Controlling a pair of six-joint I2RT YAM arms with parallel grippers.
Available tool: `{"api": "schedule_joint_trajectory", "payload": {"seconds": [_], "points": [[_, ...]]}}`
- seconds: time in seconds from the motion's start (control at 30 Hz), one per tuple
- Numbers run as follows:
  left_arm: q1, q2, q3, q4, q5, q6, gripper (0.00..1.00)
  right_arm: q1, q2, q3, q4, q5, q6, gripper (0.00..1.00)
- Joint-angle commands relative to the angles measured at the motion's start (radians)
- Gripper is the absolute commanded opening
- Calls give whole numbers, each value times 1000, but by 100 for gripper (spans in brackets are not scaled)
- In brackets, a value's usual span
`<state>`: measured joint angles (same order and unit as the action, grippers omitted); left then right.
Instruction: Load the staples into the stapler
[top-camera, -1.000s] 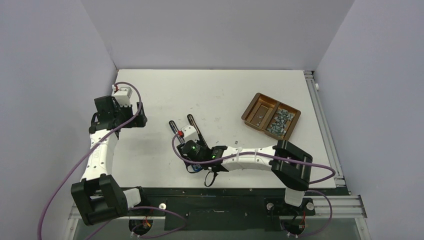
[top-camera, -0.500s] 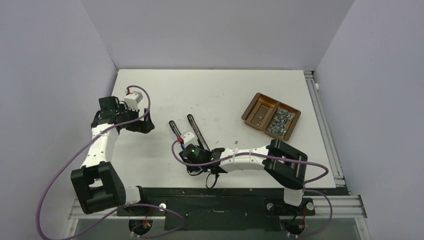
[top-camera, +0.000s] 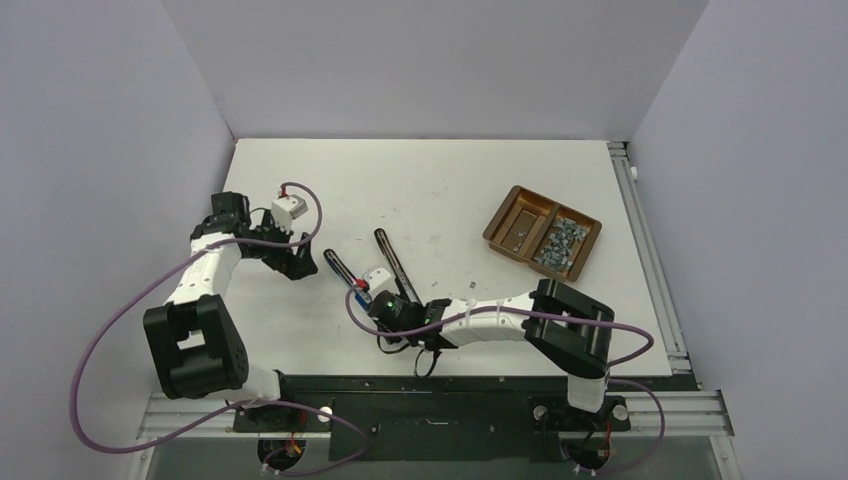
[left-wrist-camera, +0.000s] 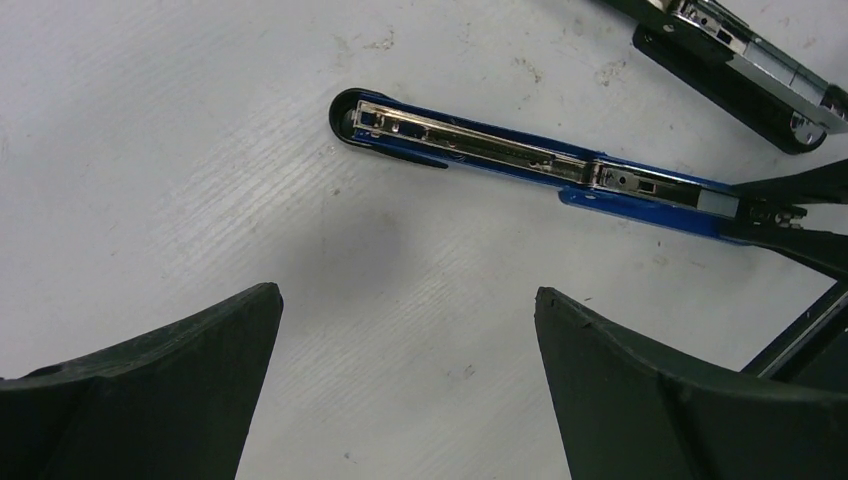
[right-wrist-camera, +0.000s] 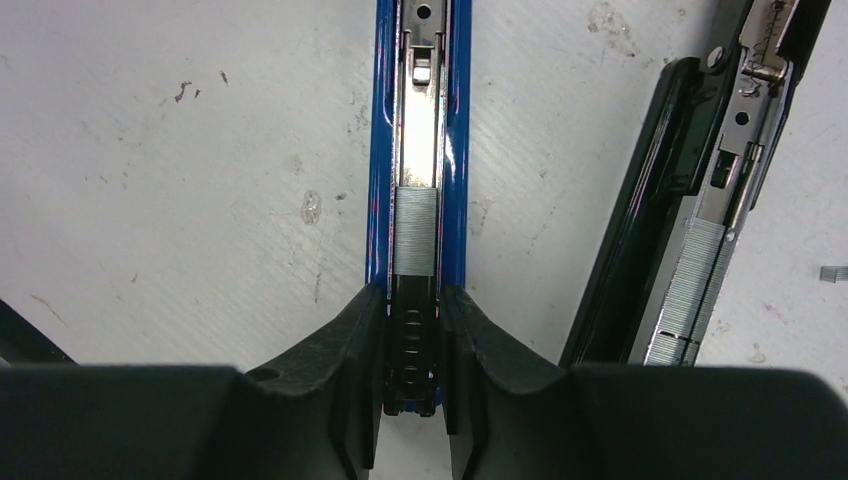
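Right hand pinches the blue stapler by its open rail on the worktop. The staples sit in that rail, just ahead of the fingers. Left hand hangs spread near its tip.

No text, label, brand or number could be read in any view. The blue stapler showed only bare metal and paint along its rail. So did the black stapler just to the right of it. The brown tray, well apart to the right of the blue stapler, was too small for any marking to be made out.
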<state>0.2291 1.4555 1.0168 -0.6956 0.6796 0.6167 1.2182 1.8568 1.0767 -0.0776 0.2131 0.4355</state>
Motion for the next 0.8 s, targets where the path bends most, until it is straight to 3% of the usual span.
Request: {"api": "schedule_joint_trajectory", "payload": {"seconds": [0.0,0.23,0.77], "points": [[-46,17,60,-97,33,242,96,1,-55,-54,-15,-18,-10,9],[-117,72,70,-112,-4,482,96,1,-106,-84,-29,-46,-34,9],[-220,225,69,-40,-107,796,99,-8,-124,-116,-33,-129,-130,8]]}}
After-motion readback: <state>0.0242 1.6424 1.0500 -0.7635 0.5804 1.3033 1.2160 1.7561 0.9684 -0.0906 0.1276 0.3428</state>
